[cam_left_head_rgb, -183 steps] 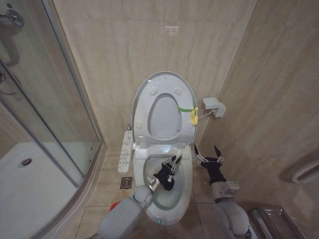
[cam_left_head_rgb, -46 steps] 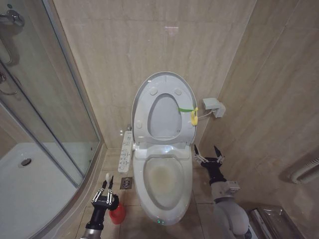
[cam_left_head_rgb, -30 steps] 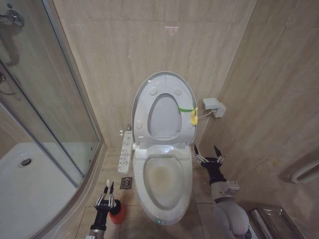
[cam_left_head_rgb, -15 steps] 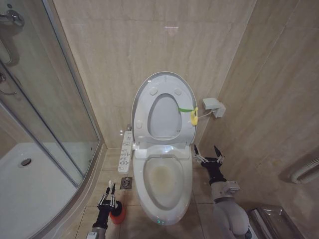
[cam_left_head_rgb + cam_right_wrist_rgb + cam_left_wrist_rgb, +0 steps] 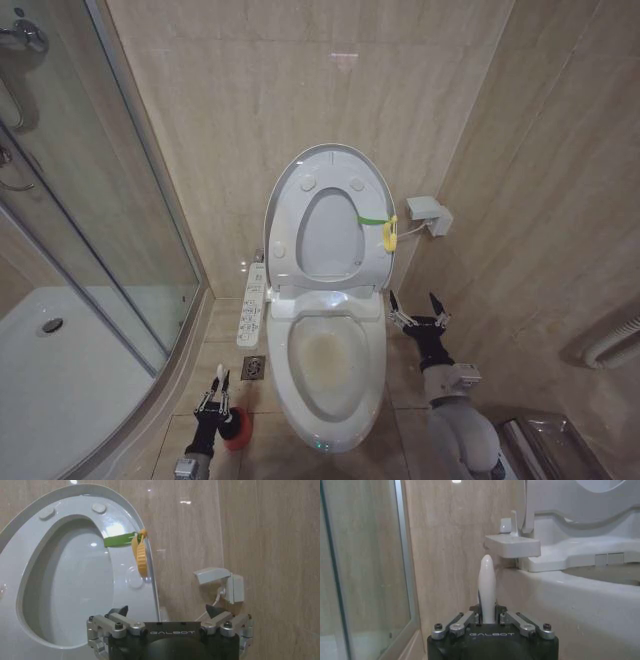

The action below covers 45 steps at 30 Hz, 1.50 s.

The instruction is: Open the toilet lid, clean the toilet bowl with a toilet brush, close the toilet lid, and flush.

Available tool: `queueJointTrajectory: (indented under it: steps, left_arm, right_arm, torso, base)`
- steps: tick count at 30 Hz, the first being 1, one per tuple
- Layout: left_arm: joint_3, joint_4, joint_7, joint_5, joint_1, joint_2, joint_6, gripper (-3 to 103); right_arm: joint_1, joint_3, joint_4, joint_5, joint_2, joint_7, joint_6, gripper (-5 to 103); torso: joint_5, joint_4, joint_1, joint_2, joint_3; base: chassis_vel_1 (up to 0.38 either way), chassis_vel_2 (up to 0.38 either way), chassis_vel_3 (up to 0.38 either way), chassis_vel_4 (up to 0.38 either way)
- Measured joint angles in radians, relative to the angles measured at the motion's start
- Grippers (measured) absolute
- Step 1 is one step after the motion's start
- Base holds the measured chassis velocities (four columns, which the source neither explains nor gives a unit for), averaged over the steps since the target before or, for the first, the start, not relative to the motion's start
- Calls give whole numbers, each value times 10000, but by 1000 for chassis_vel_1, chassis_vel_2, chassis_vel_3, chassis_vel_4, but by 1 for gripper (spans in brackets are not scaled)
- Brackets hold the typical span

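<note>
One toilet brush point(image 5: 219, 378), lowered since a moment ago into its red holder point(image 5: 236, 427) beside the stained toilet bowl point(image 5: 325, 355), left gripper point(image 5: 214, 404) still pinching it; right gripper point(image 5: 418, 309) spread; scrubbing apparently finished.

Tiled floor point(image 5: 408, 382) — toilet bowl point(image 5: 325, 425), red holder point(image 5: 236, 428) (just beside) — drain point(image 5: 253, 367).

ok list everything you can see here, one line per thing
toilet lid: 1, white, raised against the back wall
toilet bowl: 1, white with yellowish stains, centre
toilet brush: 1, white handle, left of the bowl, in its holder
red cup holder: 1, floor left of the toilet
control panel: 1, white, toilet's left side
green and yellow tag: 1, lid's right edge
wall box: 1, white, right wall
shower enclosure: 1, glass, far left
left gripper: shut on the brush handle
right gripper: open, right of the bowl
</note>
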Motion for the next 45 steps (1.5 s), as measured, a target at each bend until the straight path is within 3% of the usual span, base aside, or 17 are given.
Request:
queueJointTrajectory:
  steps: [13, 34, 45]
  left_arm:
    - [262, 1325, 252, 18, -955, -66, -13, 18]
    - [317, 1351, 304, 313, -1075, -69, -7, 18]
    - [419, 2042, 558, 371, -1172, -144, -7, 18]
  right_arm:
    - [0, 0, 0, 0, 0, -1, 0, 100]
    - [0, 0, 0, -1, 0, 0, 0, 100]
    - [0, 0, 0, 0, 0, 0, 0, 100]
  torso:
    - [0, 1, 0, 0, 0]
    - [0, 1, 0, 0, 0]
    - [0, 1, 0, 0, 0]
  base:
    - [0, 0, 0, 0]
    - [0, 0, 0, 0]
    - [0, 0, 0, 0]
